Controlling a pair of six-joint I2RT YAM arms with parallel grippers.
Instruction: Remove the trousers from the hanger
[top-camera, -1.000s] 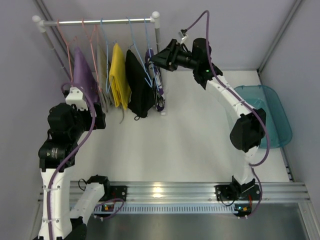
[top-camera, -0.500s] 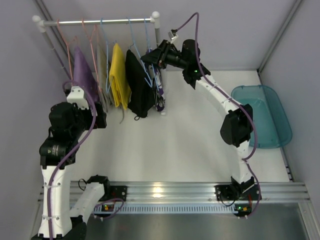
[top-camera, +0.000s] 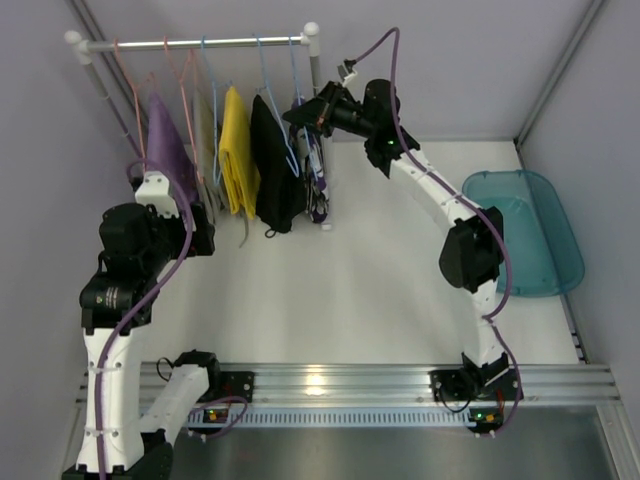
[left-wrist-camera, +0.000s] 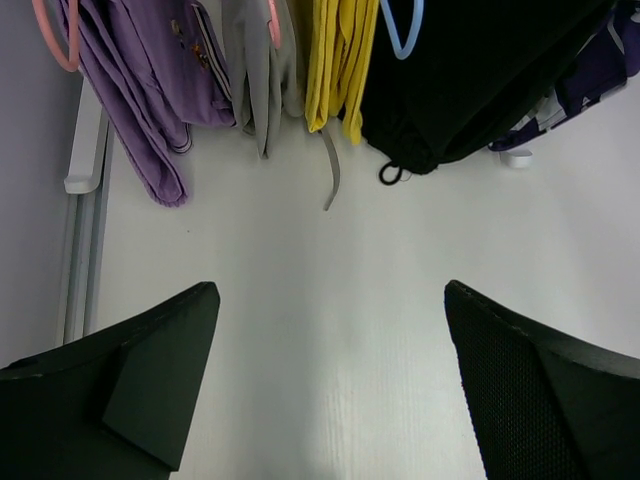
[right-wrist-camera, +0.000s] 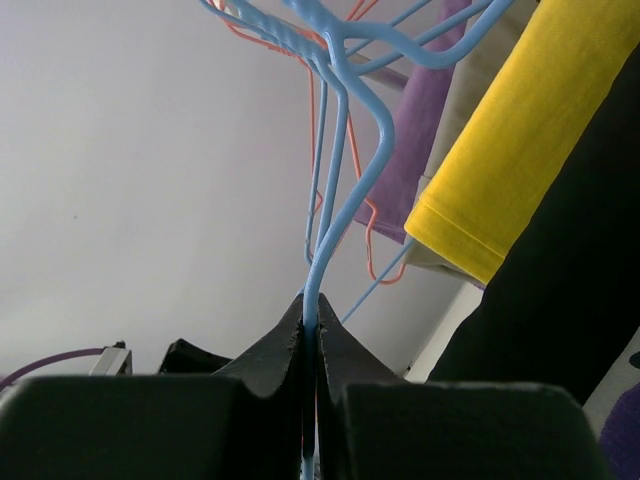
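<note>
On the rail (top-camera: 200, 43), the black trousers (top-camera: 272, 170) hang from a blue hanger. The purple, white and dark patched trousers (top-camera: 316, 175) hang just right of them. My right gripper (top-camera: 300, 113) is up at these hangers. In the right wrist view it (right-wrist-camera: 310, 305) is shut on a thin blue hanger wire (right-wrist-camera: 345, 150), with the black trousers (right-wrist-camera: 560, 280) close on the right. My left gripper (top-camera: 190, 232) hovers in front of the rack, open (left-wrist-camera: 330, 290) and holding nothing. Ahead of it hang the lilac, grey and yellow garments.
A lilac garment (top-camera: 165, 140), a grey one (left-wrist-camera: 262, 70) and a yellow one (top-camera: 237, 150) hang left of the trousers on pink and blue hangers. The rack's white post (top-camera: 312, 50) stands beside my right gripper. A teal bin (top-camera: 530, 230) sits at the right wall.
My right arm swung left to the hangers and its jaws closed on the blue wire. The left arm barely moved.
</note>
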